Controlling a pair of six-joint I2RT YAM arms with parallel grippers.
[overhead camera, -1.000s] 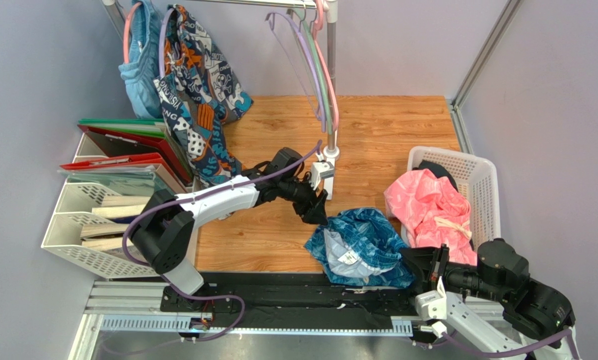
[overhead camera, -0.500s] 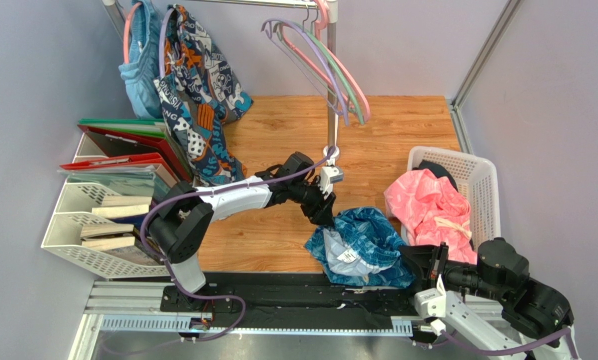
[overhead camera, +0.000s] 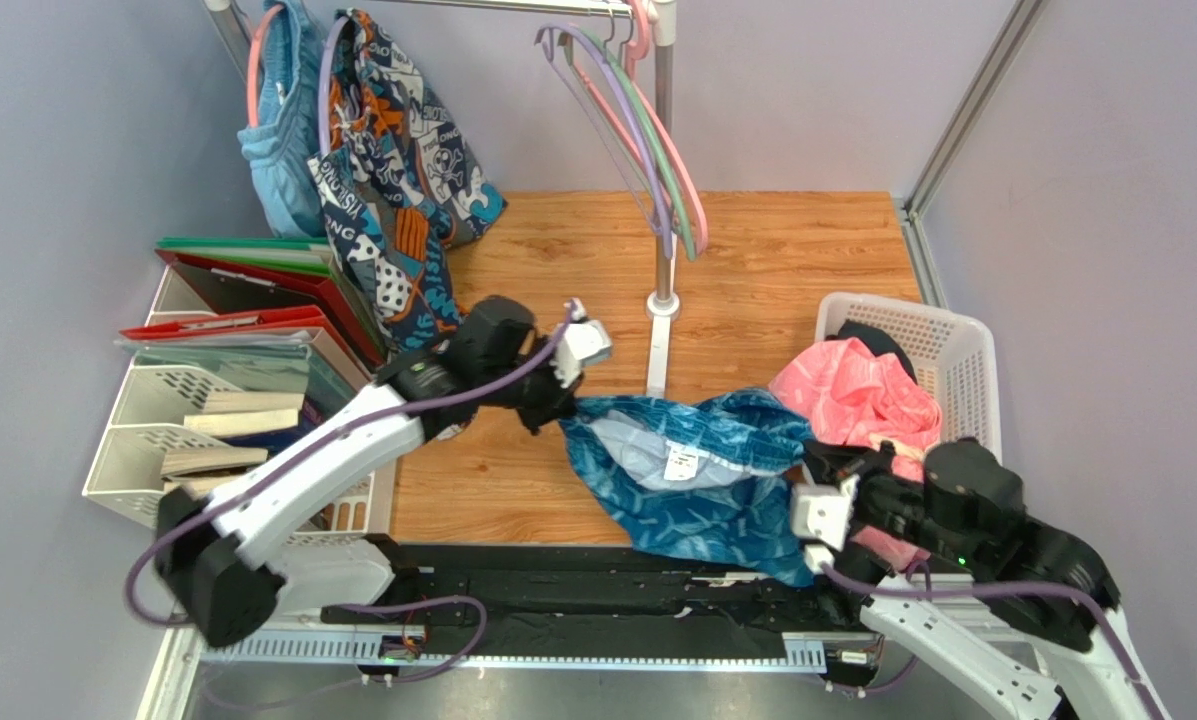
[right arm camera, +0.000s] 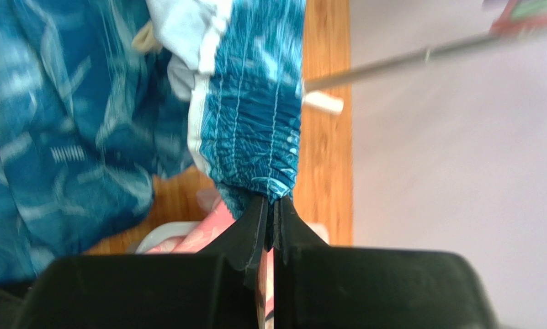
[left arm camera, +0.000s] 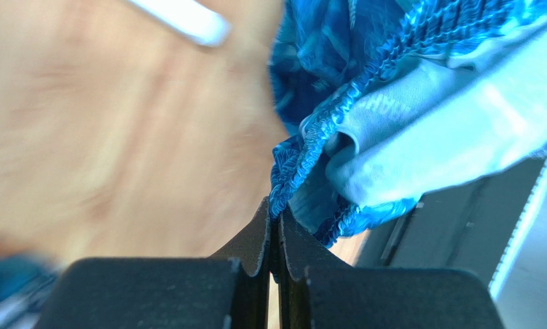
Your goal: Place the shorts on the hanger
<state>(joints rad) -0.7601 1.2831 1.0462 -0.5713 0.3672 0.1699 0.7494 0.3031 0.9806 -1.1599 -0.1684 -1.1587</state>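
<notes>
The shorts [overhead camera: 694,468], dark blue-teal with pale streaks and a small white label, hang stretched above the wooden table between both grippers. My left gripper [overhead camera: 562,411] is shut on the left end of the elastic waistband [left arm camera: 303,147], pinched at the fingertips [left arm camera: 274,209]. My right gripper [overhead camera: 821,477] is shut on the right end of the waistband [right arm camera: 255,110], which bunches at its tips [right arm camera: 272,203]. The lavender hanger [overhead camera: 630,128] hangs on the rail at the back, among a green and a pink one, well beyond both grippers.
The rack's pole [overhead camera: 660,225] stands on its base [overhead camera: 660,305] just behind the shorts. A white basket [overhead camera: 957,333] holds a pink garment [overhead camera: 852,393] at the right. A file rack [overhead camera: 184,435] is at the left. A printed navy garment [overhead camera: 394,195] and light blue shorts [overhead camera: 281,135] hang back left.
My left gripper closed on the waistband and pulled it left and up. The right arm moved toward the back with its end. The shorts went from a heap to spread out. The hangers swung.
</notes>
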